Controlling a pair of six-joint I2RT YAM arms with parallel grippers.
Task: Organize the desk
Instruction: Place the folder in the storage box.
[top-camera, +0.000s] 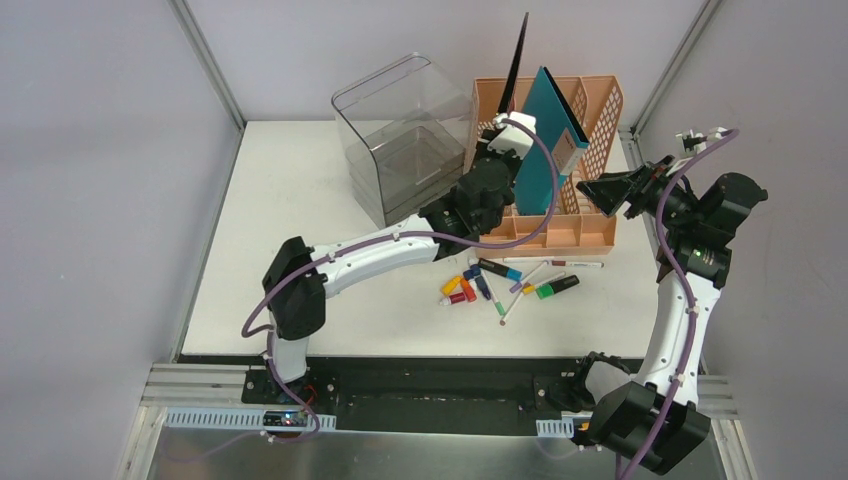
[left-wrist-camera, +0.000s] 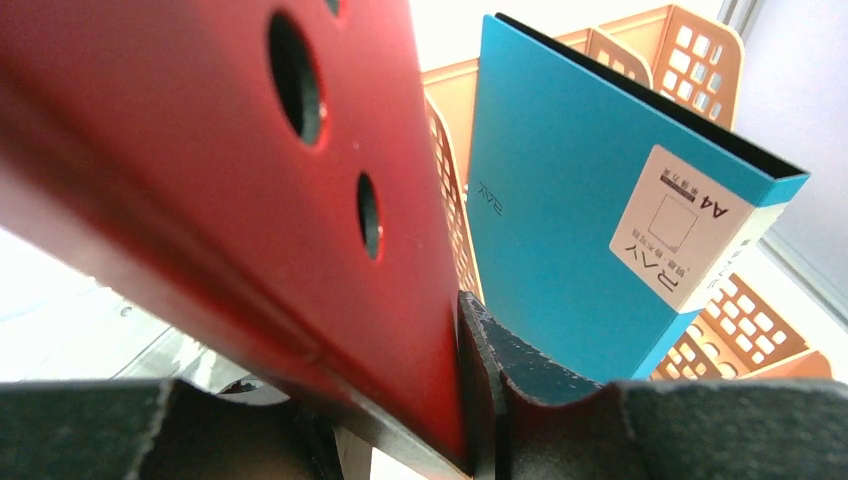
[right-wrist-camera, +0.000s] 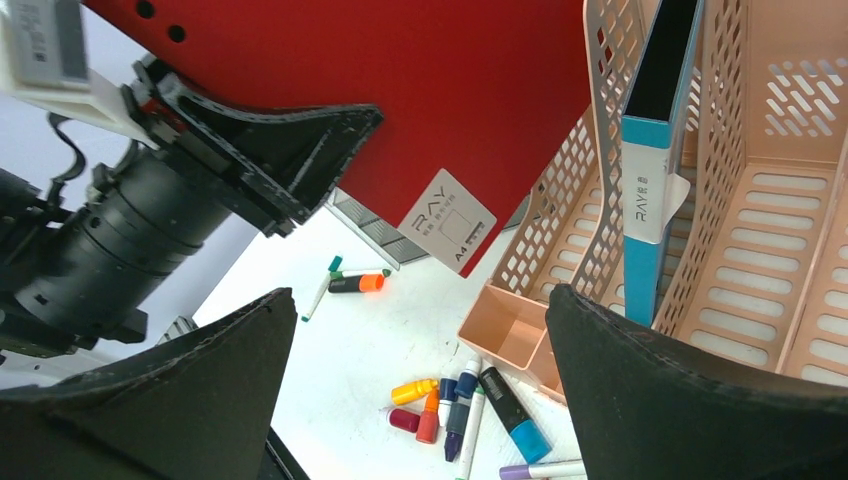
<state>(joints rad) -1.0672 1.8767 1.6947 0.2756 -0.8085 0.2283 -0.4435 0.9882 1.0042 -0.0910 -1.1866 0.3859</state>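
The white desk (top-camera: 300, 200) carries a peach file rack (top-camera: 590, 110) at the back. My left gripper (top-camera: 508, 128) is shut on a red folder (top-camera: 517, 65), held upright and edge-on over the rack's left slot. In the left wrist view the folder (left-wrist-camera: 250, 200) is pinched between my jaws (left-wrist-camera: 470, 390). A teal folder (top-camera: 545, 140) stands tilted in the rack; it also shows in the left wrist view (left-wrist-camera: 590, 200). My right gripper (top-camera: 608, 192) is open and empty beside the rack's right front; in its own view (right-wrist-camera: 420, 295) it hangs over the desk.
A clear plastic drawer box (top-camera: 400, 130) stands left of the rack. Several markers and small ink bottles (top-camera: 500, 282) lie loose on the desk in front of the rack, also in the right wrist view (right-wrist-camera: 460, 400). Grey walls and aluminium rails edge the desk.
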